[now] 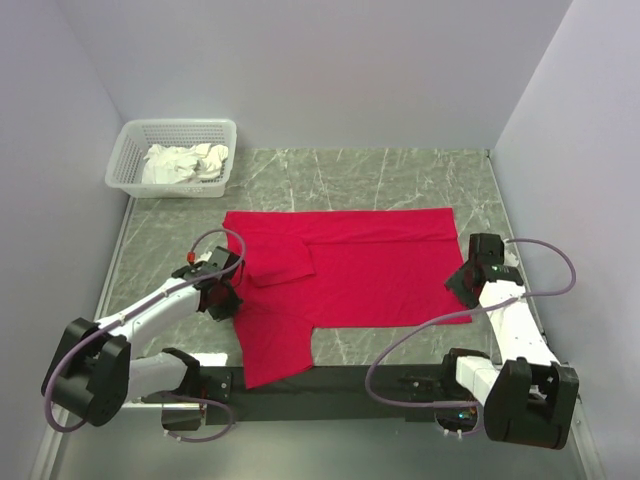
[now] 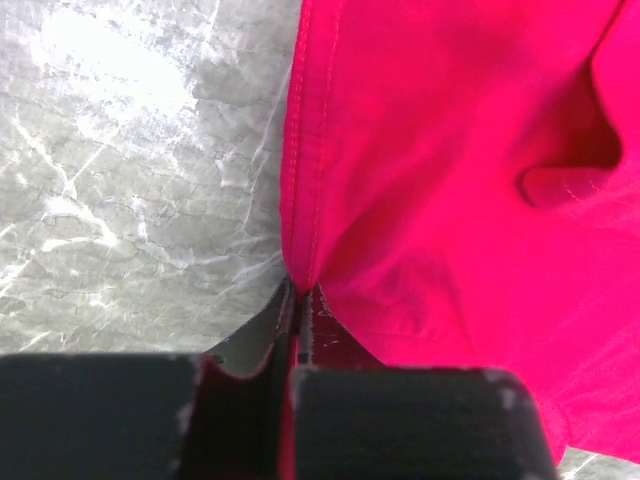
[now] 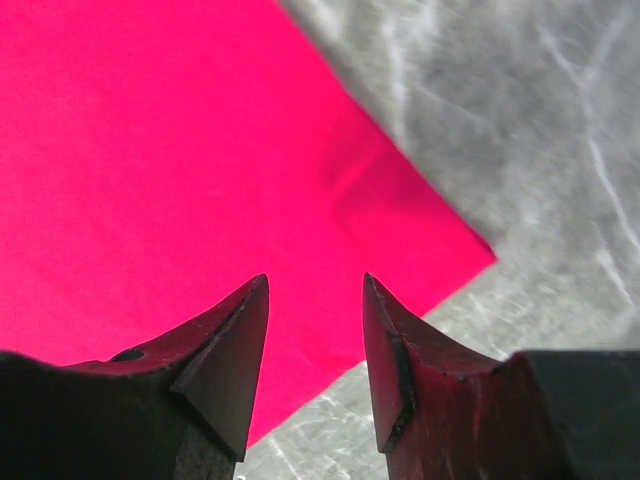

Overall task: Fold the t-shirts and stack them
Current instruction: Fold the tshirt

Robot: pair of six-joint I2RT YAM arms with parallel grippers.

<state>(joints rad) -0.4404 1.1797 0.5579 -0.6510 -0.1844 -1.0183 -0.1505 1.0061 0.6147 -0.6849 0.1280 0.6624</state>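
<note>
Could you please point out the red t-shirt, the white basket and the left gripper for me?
red t-shirt (image 1: pixel 370 270): top external view, middle of its body.
white basket (image 1: pixel 122 162): top external view, left lattice wall.
left gripper (image 2: pixel 299 297): left wrist view, between its fingertips, pinching the shirt's hem.

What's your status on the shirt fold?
Left claw shut on red shirt, left edge. Right claw open over its right corner, no grip. Nothing in the way; basket far back-left.

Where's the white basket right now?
In the top view, the white basket sits at the far left corner of the table, beyond the red t-shirt, with white cloth inside.
</note>
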